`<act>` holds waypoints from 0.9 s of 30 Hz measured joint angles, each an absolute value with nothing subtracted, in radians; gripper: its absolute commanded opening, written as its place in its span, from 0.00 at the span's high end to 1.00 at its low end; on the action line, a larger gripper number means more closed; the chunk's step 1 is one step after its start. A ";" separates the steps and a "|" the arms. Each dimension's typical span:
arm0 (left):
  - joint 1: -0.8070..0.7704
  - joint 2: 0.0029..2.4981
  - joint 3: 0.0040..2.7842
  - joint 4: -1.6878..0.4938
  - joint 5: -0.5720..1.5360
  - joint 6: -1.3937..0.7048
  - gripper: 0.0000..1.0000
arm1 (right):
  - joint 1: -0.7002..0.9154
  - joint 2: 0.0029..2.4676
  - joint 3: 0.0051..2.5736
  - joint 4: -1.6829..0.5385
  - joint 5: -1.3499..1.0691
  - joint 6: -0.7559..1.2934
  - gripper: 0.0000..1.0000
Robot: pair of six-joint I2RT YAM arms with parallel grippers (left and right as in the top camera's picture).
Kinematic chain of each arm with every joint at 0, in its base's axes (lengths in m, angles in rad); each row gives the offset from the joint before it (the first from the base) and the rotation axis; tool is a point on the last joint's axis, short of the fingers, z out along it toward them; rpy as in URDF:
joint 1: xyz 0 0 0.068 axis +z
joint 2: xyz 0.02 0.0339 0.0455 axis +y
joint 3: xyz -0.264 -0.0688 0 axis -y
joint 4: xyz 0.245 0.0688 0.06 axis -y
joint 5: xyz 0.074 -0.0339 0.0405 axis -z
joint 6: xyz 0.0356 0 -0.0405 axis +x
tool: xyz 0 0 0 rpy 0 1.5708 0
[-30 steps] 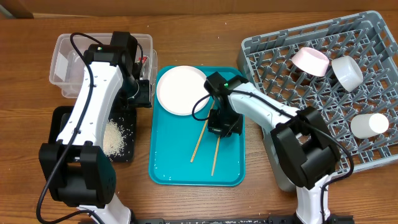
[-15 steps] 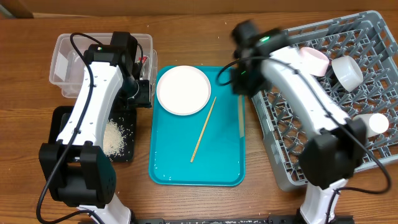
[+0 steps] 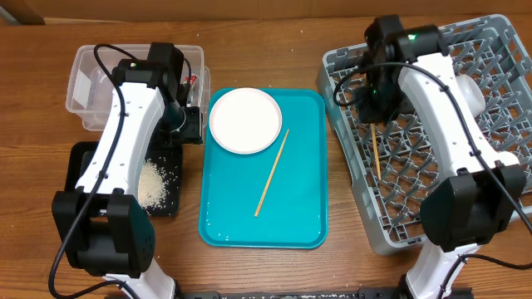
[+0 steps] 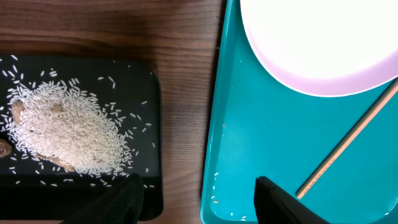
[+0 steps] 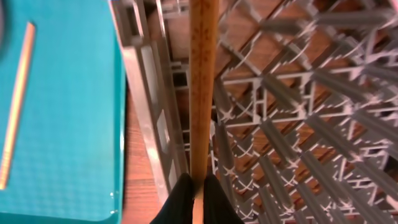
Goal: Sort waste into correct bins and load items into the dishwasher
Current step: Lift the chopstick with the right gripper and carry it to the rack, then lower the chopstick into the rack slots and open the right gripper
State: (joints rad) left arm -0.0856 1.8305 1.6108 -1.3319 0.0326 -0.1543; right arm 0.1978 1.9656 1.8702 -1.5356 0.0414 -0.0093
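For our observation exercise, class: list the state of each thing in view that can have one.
Right hand: shut on chopstick, over rack.
Left hand: open, empty.
Plate: upright, empty, on teal tray.
Other chopstick: lying flat on teal tray.
Rice: heaped in black tray.

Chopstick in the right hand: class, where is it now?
In the overhead view, the chopstick hangs over the left part of the grey dish rack, pinched in the right hand, just right of the teal tray.
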 measured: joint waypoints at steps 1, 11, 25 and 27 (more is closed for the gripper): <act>-0.086 1.831 1.611 -1.332 0.033 -0.154 0.41 | 0.198 1.966 1.845 -1.525 0.042 -0.014 0.96; -0.086 1.831 1.611 -1.332 0.033 -0.154 0.41 | 0.198 1.966 1.688 -1.444 0.042 -0.026 0.87; -0.086 1.831 1.611 -1.332 0.033 -0.154 0.41 | 0.198 1.966 1.688 -1.444 -0.012 -0.029 0.75; -0.086 1.831 1.611 -1.332 0.033 -0.154 0.41 | 0.198 1.966 1.688 -1.462 -0.046 -0.028 0.76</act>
